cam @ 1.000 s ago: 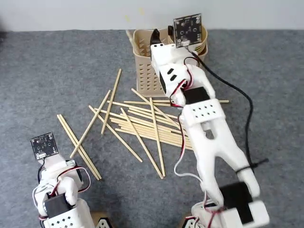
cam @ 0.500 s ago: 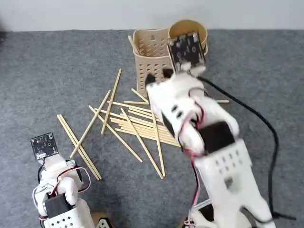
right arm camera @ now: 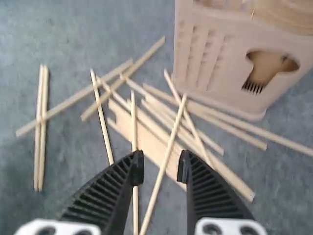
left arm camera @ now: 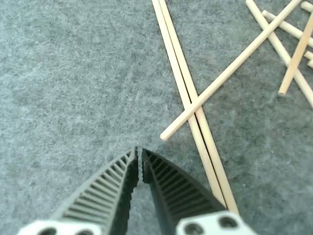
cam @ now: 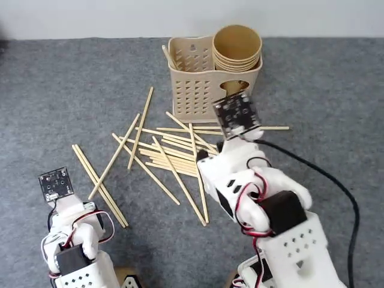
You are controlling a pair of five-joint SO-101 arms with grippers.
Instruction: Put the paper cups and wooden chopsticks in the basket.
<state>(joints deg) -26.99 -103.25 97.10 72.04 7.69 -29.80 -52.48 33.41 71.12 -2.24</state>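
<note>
Stacked tan paper cups [cam: 237,47] sit in the perforated beige plastic basket [cam: 191,90], thin round wooden chopsticks [cam: 174,161] lie scattered on fuzzy grey carpet [cam: 66,84], right gripper [right arm camera: 160,157] slightly parted and empty above them, left gripper [left arm camera: 139,152] closed, empty.

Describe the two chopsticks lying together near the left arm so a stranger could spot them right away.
Start at the beige basket at the far side of the table and follow the scattered chopsticks toward the left gripper. The pair lies at the heap's outer edge. Unlike the crisscrossed sticks, these two lie side by side, touching, with one stick crossing them.
</note>
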